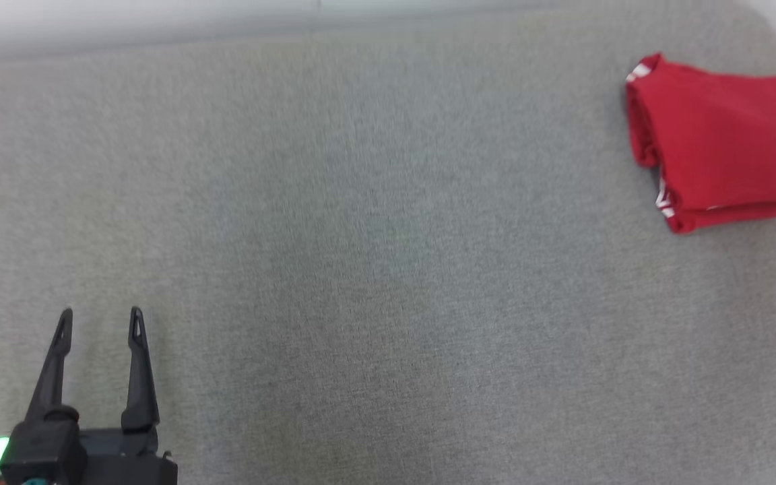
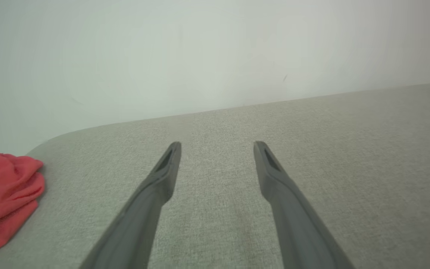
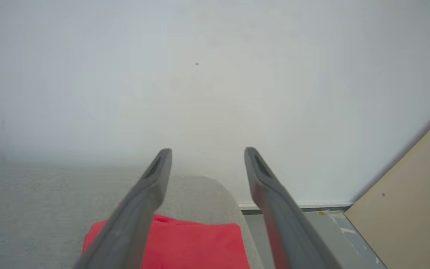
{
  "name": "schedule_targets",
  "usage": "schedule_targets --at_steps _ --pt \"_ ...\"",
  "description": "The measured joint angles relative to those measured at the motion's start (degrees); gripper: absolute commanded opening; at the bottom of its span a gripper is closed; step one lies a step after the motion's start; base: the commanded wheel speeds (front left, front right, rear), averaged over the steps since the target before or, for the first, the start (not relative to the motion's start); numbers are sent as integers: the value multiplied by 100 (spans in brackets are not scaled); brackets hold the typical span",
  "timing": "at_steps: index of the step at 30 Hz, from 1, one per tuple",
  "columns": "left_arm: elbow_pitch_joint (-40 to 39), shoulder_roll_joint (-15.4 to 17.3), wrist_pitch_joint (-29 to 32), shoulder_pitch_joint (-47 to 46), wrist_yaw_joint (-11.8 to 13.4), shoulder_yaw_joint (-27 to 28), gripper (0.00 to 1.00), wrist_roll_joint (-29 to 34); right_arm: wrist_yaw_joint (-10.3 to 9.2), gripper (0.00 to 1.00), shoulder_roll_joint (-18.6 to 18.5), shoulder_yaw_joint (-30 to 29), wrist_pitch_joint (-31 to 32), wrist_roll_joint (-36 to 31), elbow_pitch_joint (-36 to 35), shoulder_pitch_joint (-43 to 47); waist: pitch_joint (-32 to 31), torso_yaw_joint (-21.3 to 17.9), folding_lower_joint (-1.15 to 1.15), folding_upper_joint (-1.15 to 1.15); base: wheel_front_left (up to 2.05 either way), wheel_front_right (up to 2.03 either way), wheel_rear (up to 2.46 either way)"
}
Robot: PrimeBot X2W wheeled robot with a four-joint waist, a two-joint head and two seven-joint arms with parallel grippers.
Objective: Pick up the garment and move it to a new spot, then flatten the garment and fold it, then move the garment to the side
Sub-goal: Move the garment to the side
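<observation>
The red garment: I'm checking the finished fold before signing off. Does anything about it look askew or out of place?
Only mildly. The folded red garment lies slightly skewed near the far right corner of the grey surface, close to its edge, and its layers bulge unevenly along the left side. Nothing looks damaged.

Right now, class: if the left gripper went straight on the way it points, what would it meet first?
Nothing close: the left gripper points over the grey surface toward the pale wall; its height is unclear.
</observation>
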Motion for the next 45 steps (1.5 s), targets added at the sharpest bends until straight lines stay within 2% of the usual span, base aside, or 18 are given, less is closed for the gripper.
schedule_targets --at_steps 3,13,27,31,39,45 --pt "118 -22 -68 133 8 33 100 -77 -1 100 120 -337 -2 -202 -488 498 -242 29 0 0 0 0 0" --pt "381 -178 -194 562 26 35 100 -205 -1 100 1029 -1837 -14 -815 -2107 2462 -1001 151 -1 -1 0 0 0" --pt "595 -215 -256 702 7 -22 100 -249 -1 100 2403 -3192 -14 -2125 -4509 5076 -1512 366 0 0 0 0 0" --pt "630 -222 -265 812 31 8 100 -287 -1 100 2687 -3279 -14 -2435 -4913 5682 -1627 353 0 -1 0 0 0" --pt "648 -163 -270 906 99 33 100 -231 -1 100 3123 -3287 -13 -2603 -5536 6566 -1825 403 0 -1 0 0 0" --pt "676 -93 -267 1030 124 19 100 -172 -1 100 3286 -3334 -14 -2652 -5568 6956 -1913 507 0 -1 0 0 0"
